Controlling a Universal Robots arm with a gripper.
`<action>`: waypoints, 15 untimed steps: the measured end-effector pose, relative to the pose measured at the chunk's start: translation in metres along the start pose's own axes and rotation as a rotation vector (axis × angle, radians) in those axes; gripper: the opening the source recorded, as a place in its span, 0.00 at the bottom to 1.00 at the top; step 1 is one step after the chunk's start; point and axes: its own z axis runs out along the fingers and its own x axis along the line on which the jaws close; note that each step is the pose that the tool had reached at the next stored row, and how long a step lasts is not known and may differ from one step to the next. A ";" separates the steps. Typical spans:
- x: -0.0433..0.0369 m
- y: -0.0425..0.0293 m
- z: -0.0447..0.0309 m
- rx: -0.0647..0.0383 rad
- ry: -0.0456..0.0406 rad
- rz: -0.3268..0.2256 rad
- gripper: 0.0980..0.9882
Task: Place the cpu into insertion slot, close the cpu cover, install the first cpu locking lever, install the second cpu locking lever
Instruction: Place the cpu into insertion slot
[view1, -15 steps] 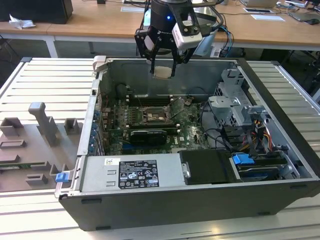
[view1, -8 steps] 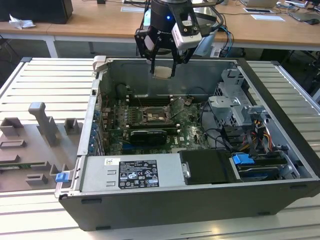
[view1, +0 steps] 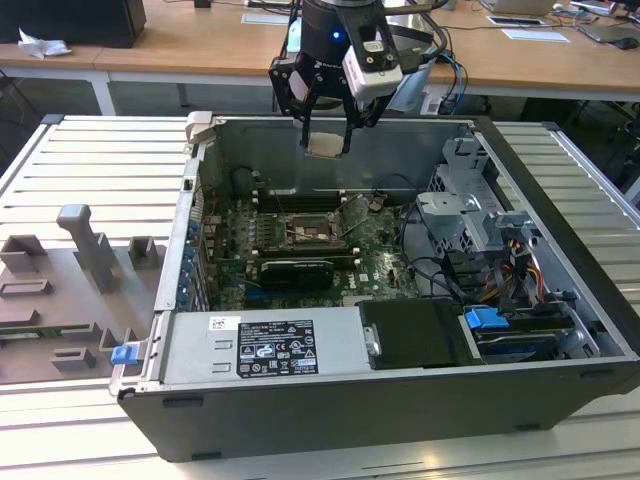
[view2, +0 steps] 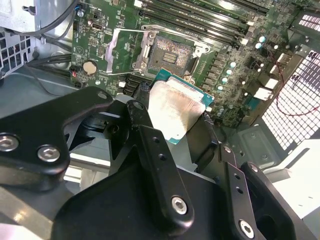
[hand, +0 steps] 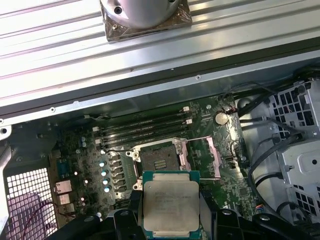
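Exterior view: the pincer (view1: 326, 138) holds the cpu (view1: 325, 147) above the insertion slot (view1: 305, 232).

gripper (view2: 174, 116) clamping cpu (view2: 170, 105) by its edges
insertion slot (view2: 167, 54) past it sits bare (cpu cover (view2: 119, 50) swung open beside it)

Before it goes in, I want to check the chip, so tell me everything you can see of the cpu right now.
The cpu is a small flat square chip. It has a pale silvery-beige metal face, dull and a little smudged, with a green board edge showing around it. The gripper holds it by two opposite edges in the air over the open computer case. It is above and clear of the insertion slot, which lies open and empty.
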 end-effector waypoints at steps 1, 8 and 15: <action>0.0000 0.0000 0.0000 0.000 -0.0001 0.002 0.50; 0.0001 0.0000 0.0000 0.000 -0.0007 0.008 0.50; 0.0001 0.0000 0.0000 0.000 -0.0013 0.014 0.50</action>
